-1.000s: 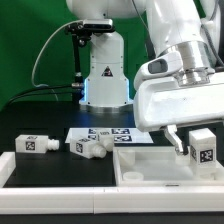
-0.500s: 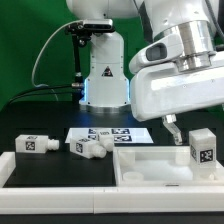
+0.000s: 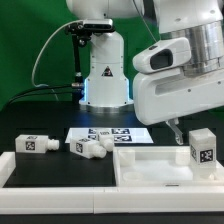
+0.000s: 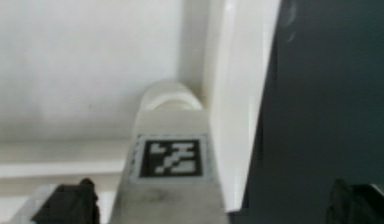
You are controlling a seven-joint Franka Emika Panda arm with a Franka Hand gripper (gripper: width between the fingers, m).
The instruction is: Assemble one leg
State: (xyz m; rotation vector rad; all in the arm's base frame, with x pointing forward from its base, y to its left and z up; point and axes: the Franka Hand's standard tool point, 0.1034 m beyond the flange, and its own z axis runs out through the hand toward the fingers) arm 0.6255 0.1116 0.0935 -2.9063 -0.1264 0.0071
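Observation:
One leg, a small white block with a black-and-white tag, stands upright at the right end of the large white panel in the exterior view. My gripper hangs just above and to the left of it, open and empty. In the wrist view the same leg lies between my two dark fingertips, with gaps on both sides, and the gripper is wide open. The white panel fills the area beside the leg.
Another leg lies on its side at the exterior view's left. Two more legs lie on their sides near the middle. The marker board lies flat behind them. The robot base stands at the back. The black tabletop shows beside the panel.
My gripper has risen away from the leg at the right of the panel. The leg stays standing where it was. The other legs have not moved.

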